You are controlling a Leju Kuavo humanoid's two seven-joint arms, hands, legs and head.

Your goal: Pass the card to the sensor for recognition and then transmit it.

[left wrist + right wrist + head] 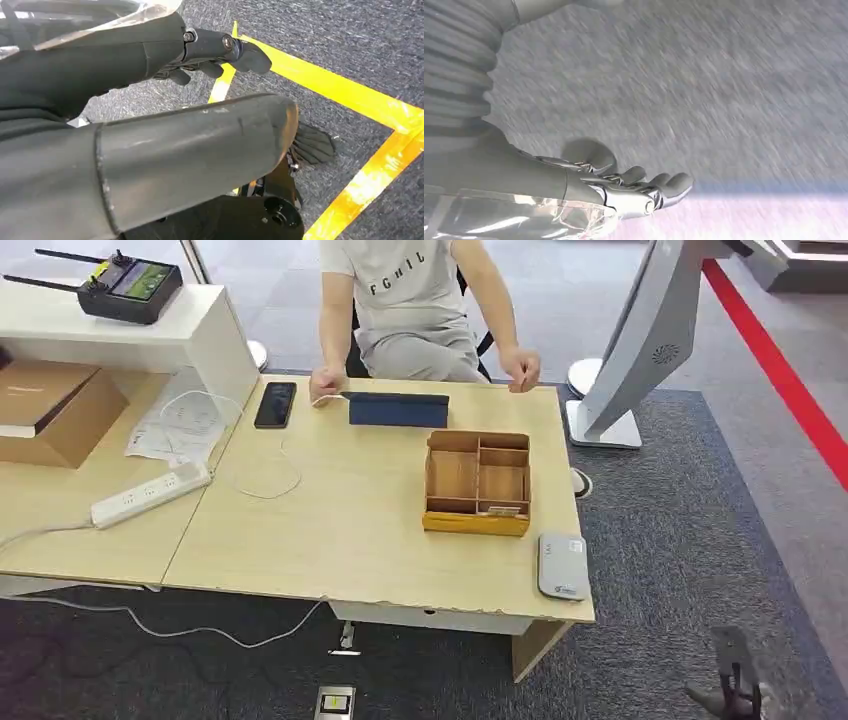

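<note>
From my head view, bare wood lies along the near edge of the desk (330, 540) — open approach from the front. The wooden divider box (478, 483) stands mid-right; the grey sensor (562, 565) lies just beside its near right corner. Further back: a dark blue case (398, 410), a phone (275, 404), a looped white cable (262, 475) and a seated person's hands (521, 370) — all obstructions. A power strip (150, 494) blocks the left.

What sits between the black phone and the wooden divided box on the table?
In the head view, a dark blue tablet lies between phone and box.
</note>
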